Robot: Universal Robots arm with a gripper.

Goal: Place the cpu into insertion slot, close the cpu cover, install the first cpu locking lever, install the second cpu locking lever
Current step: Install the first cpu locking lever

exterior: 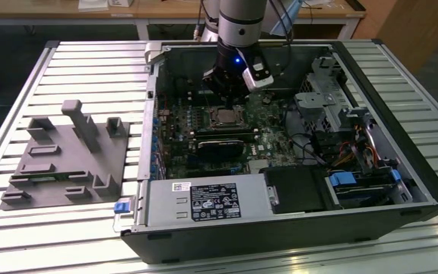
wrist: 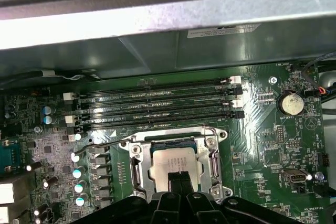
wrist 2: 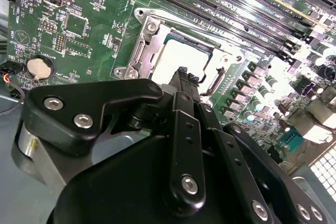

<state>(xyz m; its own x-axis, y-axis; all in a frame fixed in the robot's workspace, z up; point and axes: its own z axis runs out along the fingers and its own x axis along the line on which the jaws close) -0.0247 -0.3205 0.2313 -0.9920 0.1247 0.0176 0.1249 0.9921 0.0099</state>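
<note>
Slatted metal desk (exterior: 89, 63), open computer case (exterior: 424, 171) on top, arm plunging in at the exterior view's upper middle. The claw (wrist 2: 184, 74) looks pressed together, pinching nothing, its tip right at the cpu (wrist: 170, 162). That chip sits in the insertion slot (wrist: 176, 144), the cpu cover (wrist: 137, 167) flat around it. The danger: a skewed push could scrape the lid or strain the socket. The memory slots (wrist: 157, 103) and a thin lever (wrist: 105, 143) crowd close.
</note>
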